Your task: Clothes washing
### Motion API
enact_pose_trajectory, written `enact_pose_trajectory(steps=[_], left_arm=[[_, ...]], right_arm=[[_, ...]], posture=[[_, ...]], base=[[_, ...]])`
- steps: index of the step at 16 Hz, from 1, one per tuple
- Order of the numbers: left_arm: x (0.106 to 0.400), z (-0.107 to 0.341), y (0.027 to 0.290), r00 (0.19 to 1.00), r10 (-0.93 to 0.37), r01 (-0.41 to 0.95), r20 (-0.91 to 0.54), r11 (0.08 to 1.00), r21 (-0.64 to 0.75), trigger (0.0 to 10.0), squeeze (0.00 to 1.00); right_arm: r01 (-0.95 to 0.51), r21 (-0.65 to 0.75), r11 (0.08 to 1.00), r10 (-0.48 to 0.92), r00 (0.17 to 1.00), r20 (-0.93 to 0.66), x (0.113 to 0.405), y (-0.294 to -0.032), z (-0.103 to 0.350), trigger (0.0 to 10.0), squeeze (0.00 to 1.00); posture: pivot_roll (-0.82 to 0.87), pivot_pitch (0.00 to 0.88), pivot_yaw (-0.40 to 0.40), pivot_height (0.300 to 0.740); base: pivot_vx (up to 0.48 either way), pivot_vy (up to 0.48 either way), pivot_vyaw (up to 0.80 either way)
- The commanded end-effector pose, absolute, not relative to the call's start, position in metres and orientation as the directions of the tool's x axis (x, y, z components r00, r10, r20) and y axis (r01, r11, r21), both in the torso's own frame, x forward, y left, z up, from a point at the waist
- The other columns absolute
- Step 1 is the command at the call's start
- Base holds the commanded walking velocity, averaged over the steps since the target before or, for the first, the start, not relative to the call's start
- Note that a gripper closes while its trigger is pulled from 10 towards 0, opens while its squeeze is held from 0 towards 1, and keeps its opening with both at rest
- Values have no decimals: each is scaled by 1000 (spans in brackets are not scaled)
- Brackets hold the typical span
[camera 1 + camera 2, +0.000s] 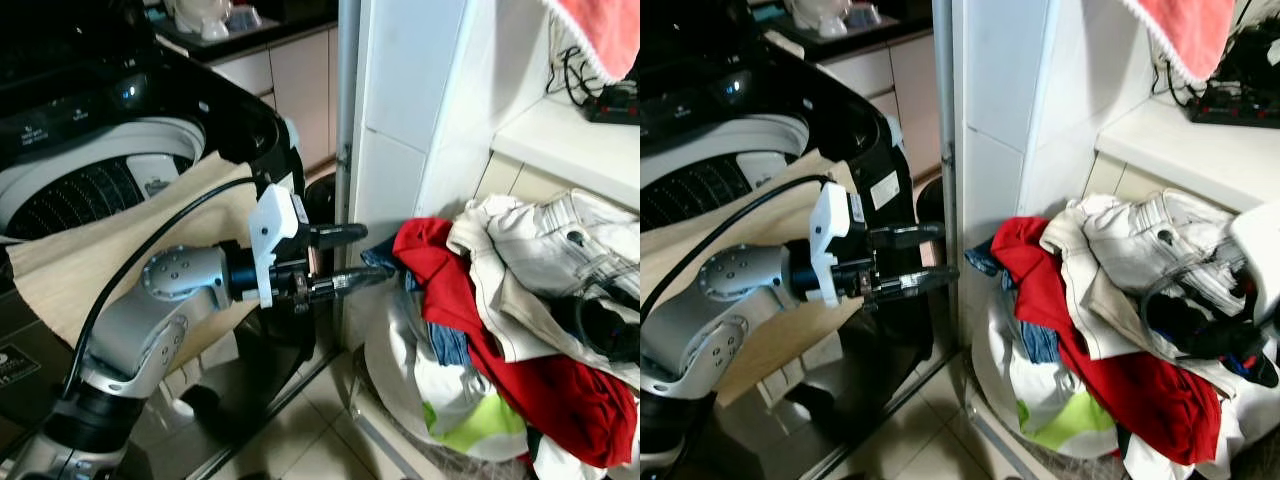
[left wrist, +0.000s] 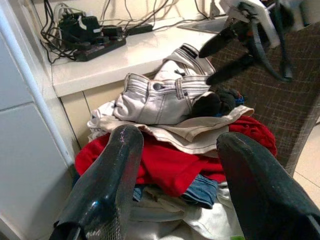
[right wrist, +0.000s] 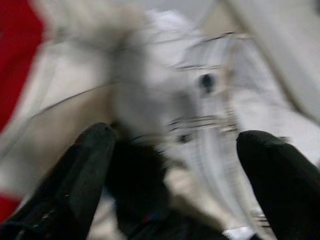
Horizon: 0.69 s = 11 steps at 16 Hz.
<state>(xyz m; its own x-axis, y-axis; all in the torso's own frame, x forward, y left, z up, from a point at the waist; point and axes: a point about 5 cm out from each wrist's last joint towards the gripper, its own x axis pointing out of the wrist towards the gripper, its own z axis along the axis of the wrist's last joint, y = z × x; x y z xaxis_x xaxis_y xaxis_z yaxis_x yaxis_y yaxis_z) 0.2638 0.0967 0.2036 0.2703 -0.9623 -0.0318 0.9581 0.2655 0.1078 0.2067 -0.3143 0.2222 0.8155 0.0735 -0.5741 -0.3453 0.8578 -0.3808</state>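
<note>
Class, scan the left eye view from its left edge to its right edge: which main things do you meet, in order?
Washing machine → beige cloth draped over its rim → left gripper, fingers open → red garment → pale jeans atop the laundry pile.

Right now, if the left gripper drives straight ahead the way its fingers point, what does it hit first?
Most likely the red garment at the near edge of the laundry pile. The open left gripper aims at it with nothing between, though depth is hard to judge.
</note>
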Motion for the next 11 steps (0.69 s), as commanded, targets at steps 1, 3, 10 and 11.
enact_pose_trajectory(steps=[1,3,10,11], left_arm=[[262,206,95,251,-967,963,-37,246,112,10000,0],[261,205,94,238,-970,967,-46,233,103,10000,0],[257,201,93,202,-976,977,-81,196,82,10000,0],[257,201,93,205,-975,977,-83,198,84,10000,0]], right_arm=[[-393,-384,836,107,802,-587,204,-313,230,10000,1000],[-455,-437,776,27,717,-697,196,-324,221,10000,1000],[-501,-269,822,135,632,-763,194,-331,178,10000,0],[-487,-296,822,90,623,-777,193,-338,174,10000,0]], posture=[[-123,0,72,740],[-125,0,70,740],[-117,0,66,740],[-113,0,64,740]], base=[[0,0,0],[0,0,0],[0,0,0],[0,0,0]])
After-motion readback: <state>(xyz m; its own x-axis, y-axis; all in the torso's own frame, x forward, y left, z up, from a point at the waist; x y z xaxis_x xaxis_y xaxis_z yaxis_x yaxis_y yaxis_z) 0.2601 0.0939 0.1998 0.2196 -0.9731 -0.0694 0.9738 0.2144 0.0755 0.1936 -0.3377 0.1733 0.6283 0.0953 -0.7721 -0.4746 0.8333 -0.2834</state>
